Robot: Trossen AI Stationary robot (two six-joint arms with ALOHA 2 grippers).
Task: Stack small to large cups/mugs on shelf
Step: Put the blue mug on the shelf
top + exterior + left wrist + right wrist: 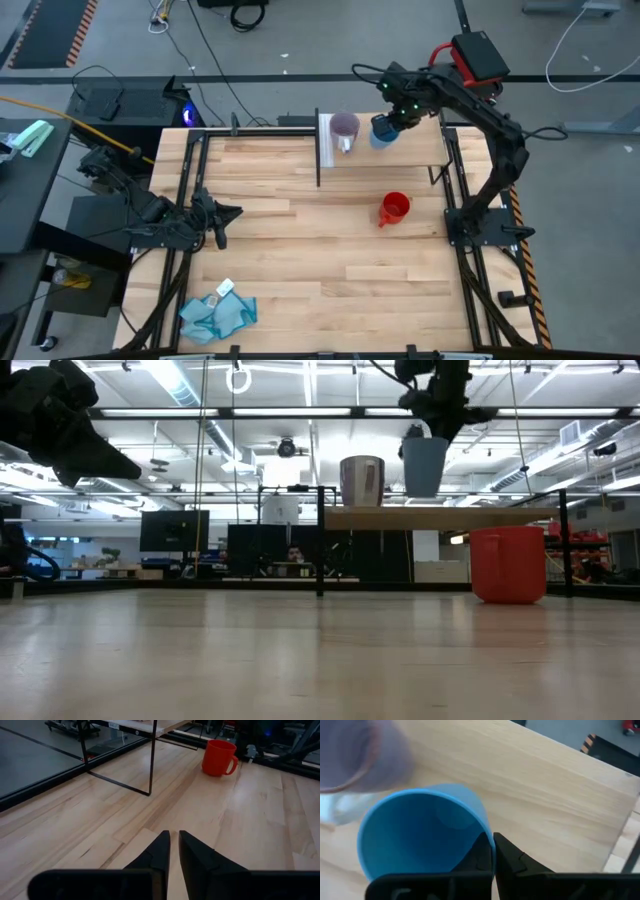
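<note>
The shelf (400,150) stands at the table's far edge, a light-wood board on black posts. A purple mug (345,127) stands upright on it near its white end strip. My right gripper (493,851) is over the shelf, shut on the blue cup (420,832), just right of the purple mug (360,755). In the low view the blue cup (425,465) hangs a little above the board. The red handled mug (395,208) stands on the tabletop in front of the shelf. My left gripper (174,851) hovers slightly open over the table's left side. My right gripper pinches the blue cup's wall at the rim (487,831), with one finger (479,854) inside the cup and the other (510,857) outside. The fingers come from above, pointing down. The cup hangs upright below them, its base lifted clear of the shelf board.
A blue cloth (215,315) with a white tag lies at the table's near left corner. Black posts (151,760) carry the shelf, and black rails run along the table's left and right edges. Bare wood lies between the red mug and the near edge.
</note>
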